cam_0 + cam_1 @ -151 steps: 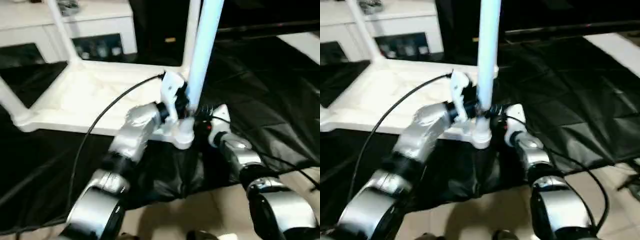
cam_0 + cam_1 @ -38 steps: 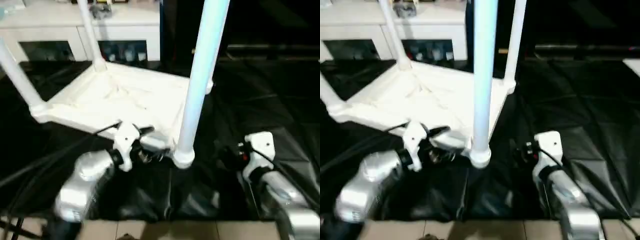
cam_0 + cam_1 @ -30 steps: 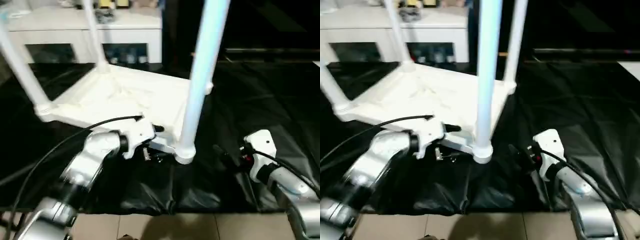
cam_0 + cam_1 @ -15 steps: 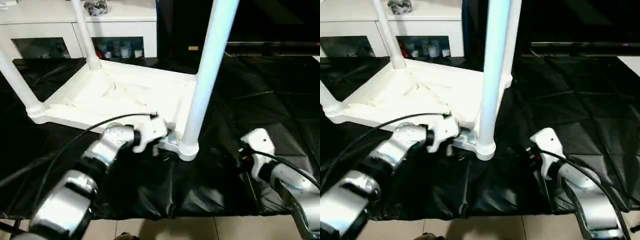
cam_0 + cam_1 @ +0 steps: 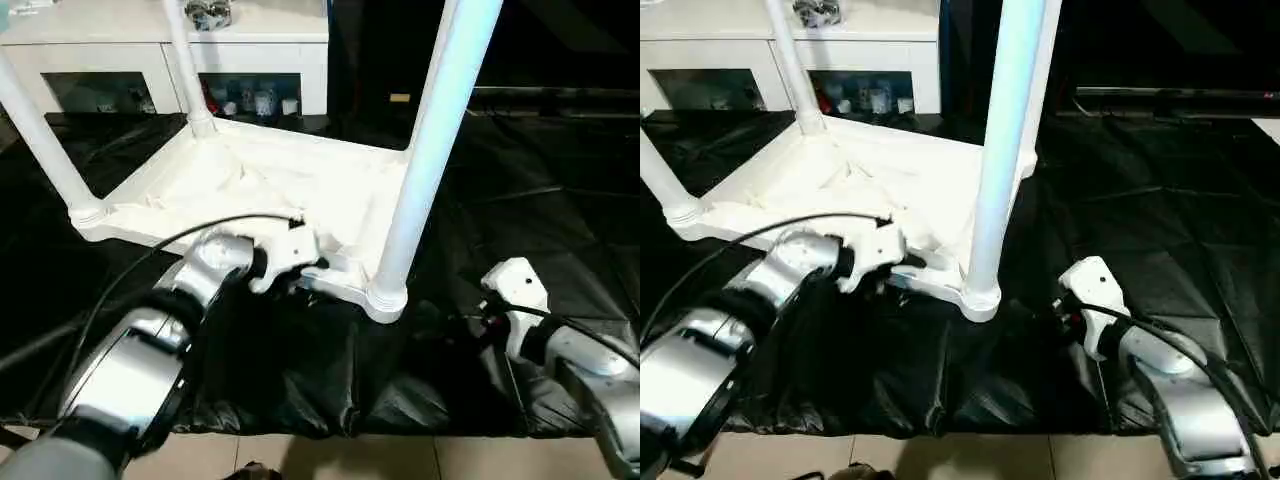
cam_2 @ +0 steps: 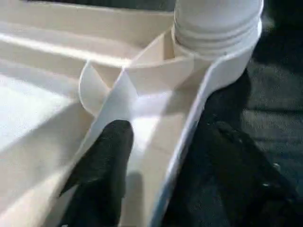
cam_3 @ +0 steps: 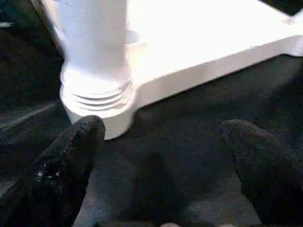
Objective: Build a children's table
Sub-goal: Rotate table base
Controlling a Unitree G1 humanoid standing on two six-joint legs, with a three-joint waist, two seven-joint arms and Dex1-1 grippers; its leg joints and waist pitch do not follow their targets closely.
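The children's table lies upside down on the black cloth: its white ribbed tabletop (image 5: 250,190) faces up, with white legs standing in the corner sockets, the nearest leg (image 5: 430,150) right in front of me. My left gripper (image 5: 308,276) is at the tabletop's near rim, just left of that leg's socket (image 6: 213,42). It is open and straddles the rim, with one finger (image 6: 102,165) inside on the ribs and the other outside over the cloth. My right gripper (image 7: 161,156) stands open on the cloth, to the right of the same socket and apart from it.
A white cabinet (image 5: 250,50) with glass doors stands behind the work table. Black cloth (image 5: 540,200) covers the table out to the right. The table's front edge and the tiled floor (image 5: 400,460) lie close below my arms. A black cable (image 5: 130,270) loops over my left forearm.
My left gripper has come down onto the tabletop's near rim beside the corner socket, and its jaws have narrowed. The right gripper has stayed open but moved away from the leg, to the right.
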